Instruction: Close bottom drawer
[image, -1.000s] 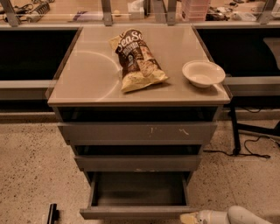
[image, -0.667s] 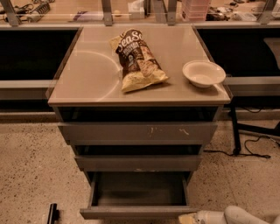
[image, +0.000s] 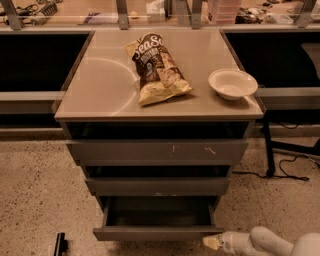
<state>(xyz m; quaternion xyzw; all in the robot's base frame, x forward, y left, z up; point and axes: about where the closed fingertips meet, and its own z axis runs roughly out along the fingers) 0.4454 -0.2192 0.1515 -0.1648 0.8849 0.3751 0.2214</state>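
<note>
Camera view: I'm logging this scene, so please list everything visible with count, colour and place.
Cabinet top: one, tan, centre.
Chip bag: one, brown and yellow, on the cabinet top.
Bowl: one, white, top's right side.
Top drawer: one, grey, scratched, uppermost.
Middle drawer: one, grey, below it.
Bottom drawer: one, grey, lowest, pulled open.
Cables: several, black, floor at right.
Gripper: one, pale, by the open drawer's right front corner.

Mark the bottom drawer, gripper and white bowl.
bottom drawer (image: 155, 233): camera view, middle of its front panel.
gripper (image: 212, 242): camera view, its pale tip, beside the drawer's front corner.
white bowl (image: 232, 85): camera view, its inside.
</note>
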